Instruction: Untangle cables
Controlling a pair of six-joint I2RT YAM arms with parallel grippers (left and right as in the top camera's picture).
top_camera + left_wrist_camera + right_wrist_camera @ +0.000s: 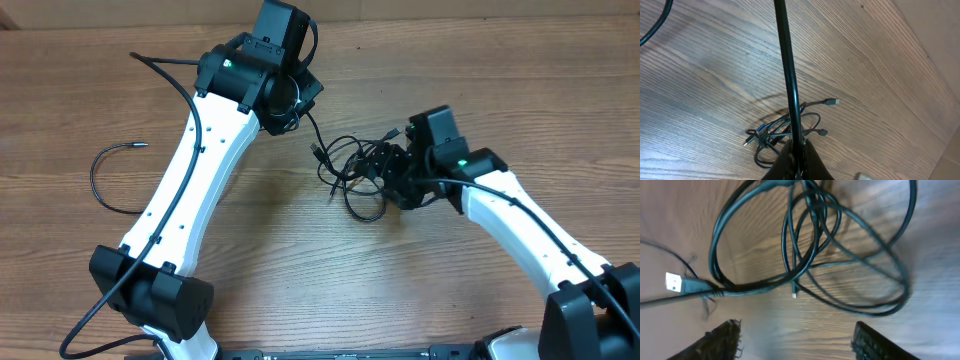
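A tangle of thin black cables [350,172] hangs above the wooden table [300,260] at centre right. My left gripper [290,105] is shut on one black cable strand [788,70], which runs taut from the jaws [799,150]; the tangle [782,132] hangs just beyond them. My right gripper [378,170] hovers at the tangle's right side. In the right wrist view its fingers [797,335] are open and empty, with cable loops [810,255] and a silvery-white plug [674,282] just ahead.
A separate thin black cable [100,180] curves alone at the far left, its plug end pointing right. Another black cord [165,70] runs past the left arm's upper link. The wall edge [940,60] borders the table's far side.
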